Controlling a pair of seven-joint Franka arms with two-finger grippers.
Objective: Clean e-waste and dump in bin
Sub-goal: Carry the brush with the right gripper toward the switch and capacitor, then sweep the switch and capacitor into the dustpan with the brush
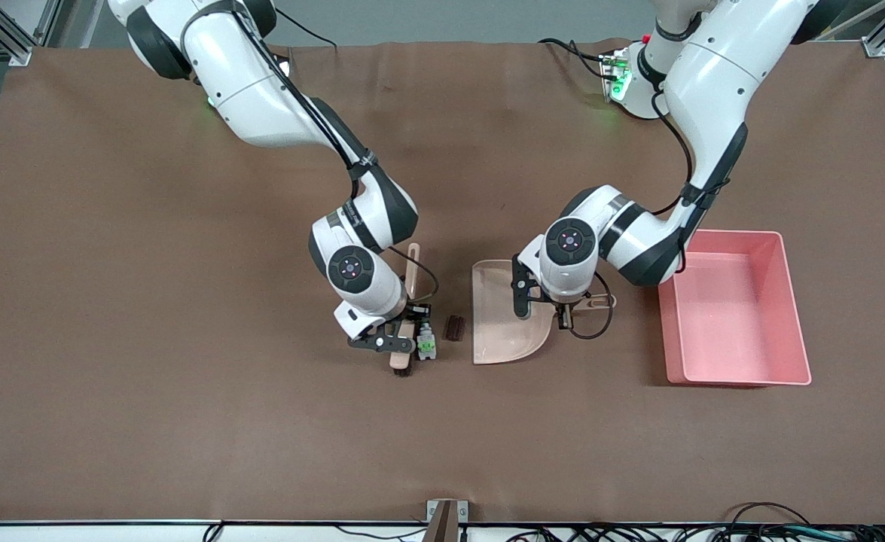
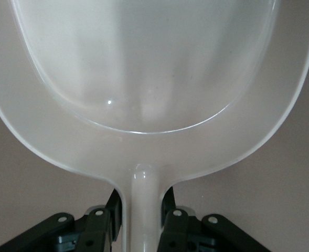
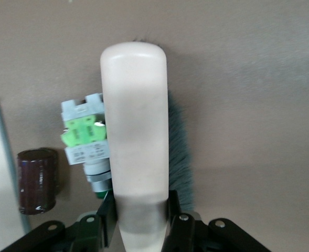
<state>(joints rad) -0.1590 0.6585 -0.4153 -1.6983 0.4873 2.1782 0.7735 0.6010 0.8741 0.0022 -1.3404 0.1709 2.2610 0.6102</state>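
Sweep under way, nothing collected: beige brush (image 1: 404, 331) pinched by right gripper (image 1: 401, 336) beside green-labelled white-grey component (image 1: 427, 345) and dark maroon block (image 1: 453, 327); translucent beige dustpan (image 1: 504, 316) is clamped at its handle by left gripper (image 1: 563, 310); pink rectangular plastic bin (image 1: 796, 316) unfilled.

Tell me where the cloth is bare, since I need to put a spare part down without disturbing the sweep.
Bare cloth spans the strip nearest the front camera, below the brush, dustpan and pink bin. It is crowded between brush and dustpan: the green-labelled part touches the brush, the dark block lies by the pan's edge, with the right gripper and left gripper there.
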